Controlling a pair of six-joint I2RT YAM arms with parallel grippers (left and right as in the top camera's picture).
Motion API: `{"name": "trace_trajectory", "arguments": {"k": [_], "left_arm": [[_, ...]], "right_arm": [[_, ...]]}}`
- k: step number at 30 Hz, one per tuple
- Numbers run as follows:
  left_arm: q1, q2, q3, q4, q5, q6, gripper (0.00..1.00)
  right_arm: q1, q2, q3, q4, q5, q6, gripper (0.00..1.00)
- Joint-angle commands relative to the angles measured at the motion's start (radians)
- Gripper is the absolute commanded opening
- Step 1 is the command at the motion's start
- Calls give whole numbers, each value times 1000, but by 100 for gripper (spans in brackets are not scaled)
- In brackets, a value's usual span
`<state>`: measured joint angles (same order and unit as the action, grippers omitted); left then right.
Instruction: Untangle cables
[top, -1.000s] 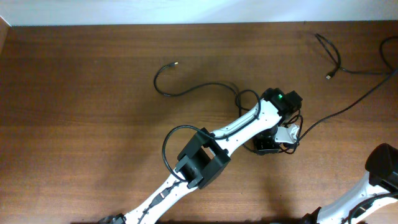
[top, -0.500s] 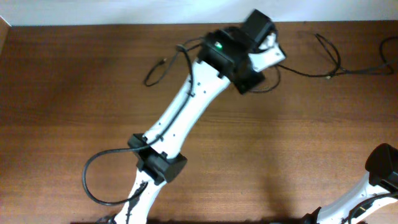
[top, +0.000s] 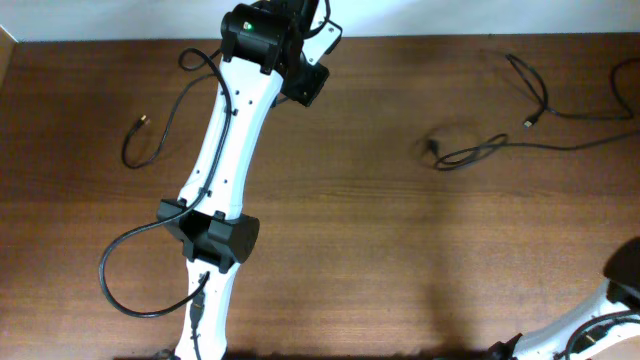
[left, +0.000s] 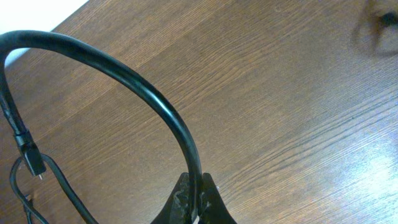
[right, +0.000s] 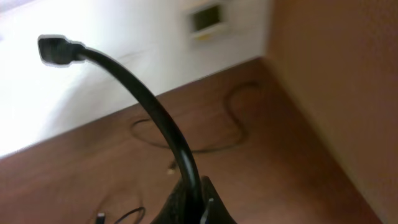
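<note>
Pinching a cable (left: 149, 98) tight in left hand (left: 193, 196) above far edge of bench (left: 292, 93); clamping a second cable (right: 146, 101) in right hand (right: 191, 205).

The overhead camera looks straight down from well above, taking in the brown table (top: 400, 260), with the white wall (top: 450, 18) along the top edge and the left arm (top: 228, 130) reaching from the near edge to the far one. The left wrist camera sits close over the wood, tilted down past the left gripper (left: 194, 186), whose black cable (left: 143, 93) arcs across the frame. The right wrist camera, blurred, looks from higher up past the right gripper (right: 191, 196) and its second cable (right: 149, 106) towards the table's far right corner. The cable loop (right: 239, 134) lying there also appears at the overhead view's top right.
</note>
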<state>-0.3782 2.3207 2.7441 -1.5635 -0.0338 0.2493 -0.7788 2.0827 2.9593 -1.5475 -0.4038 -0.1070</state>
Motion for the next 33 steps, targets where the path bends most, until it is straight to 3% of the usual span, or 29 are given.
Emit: {"name": "trace_trajectory", "arguments": {"k": [1,4,7,9,13,17,22,26,30,31,32,33], "left_arm": [[5,-10,4,-2,4,-10,0],[5,-10,4,-3,0,-10,0],[6,-10,4,-5,0,-9,0],[5,-10,4,-5,1,-10,0],[5,-10,4,-32,1,-10,0],[5,-10,4,-45,-9,-10,0],[5,-10,4,-42,-38,-9,0],[5,-10,4,-35,-39,-9,0],[5,-10,4,-35,-38,-9,0],[5,-10,4,-35,-38,-10,0],[5,-10,4,-36,-36,-10,0],[5,-10,4,-32,-34,-10,0]], "right_arm": [[-198,7,-5,14,49,116,4],[-357,7,-5,17,24,176,4],[-469,7,-5,26,-160,174,4],[-402,7,-5,40,-165,144,4],[-88,103,-5,104,-27,-37,4],[-1,279,-5,-1,15,-117,4],[-212,269,-6,-43,-90,-94,4],[-467,220,-6,-29,-270,-70,4],[-578,220,-6,-8,-363,-55,4],[-573,220,-6,-10,-397,-72,7],[-553,220,-6,-21,-443,-84,39],[-477,220,-6,-34,-474,-153,4]]}}
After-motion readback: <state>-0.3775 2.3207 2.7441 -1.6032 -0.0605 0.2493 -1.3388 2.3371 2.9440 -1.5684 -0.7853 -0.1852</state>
